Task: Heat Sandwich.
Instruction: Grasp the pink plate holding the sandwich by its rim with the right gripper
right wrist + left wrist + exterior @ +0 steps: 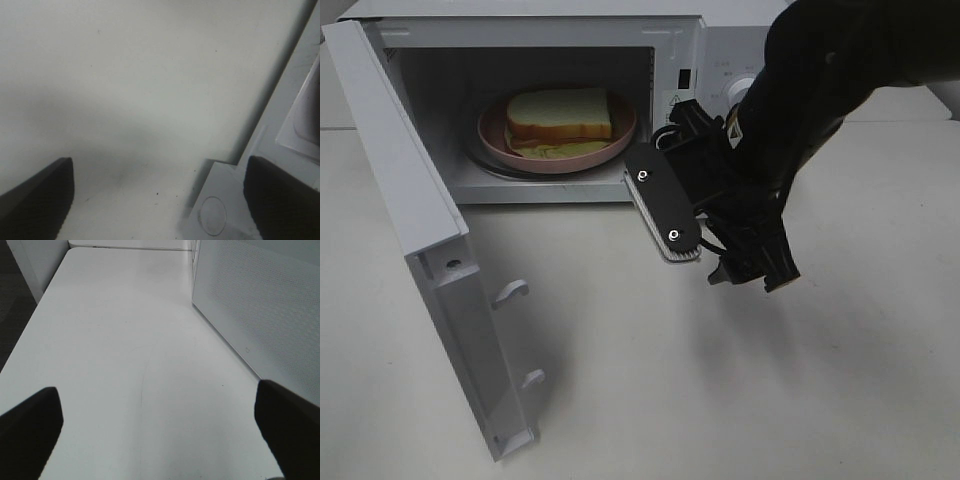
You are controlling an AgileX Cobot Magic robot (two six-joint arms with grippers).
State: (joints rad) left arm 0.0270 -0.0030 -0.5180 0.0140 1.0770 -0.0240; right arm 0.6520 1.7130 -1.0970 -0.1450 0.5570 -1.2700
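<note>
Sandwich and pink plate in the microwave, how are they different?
The sandwich is squarish, white bread with a tan crust; the plate is round and pink. The sandwich lies on top, and the plate sits underneath it. The plate is wider, so its rim shows around the sandwich. Both rest inside the microwave, whose door stands open.

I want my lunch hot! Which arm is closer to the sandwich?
Right. The right gripper hangs open just outside the microwave's mouth, near the sandwich inside. The left gripper is over the table, outside the high view.
</note>
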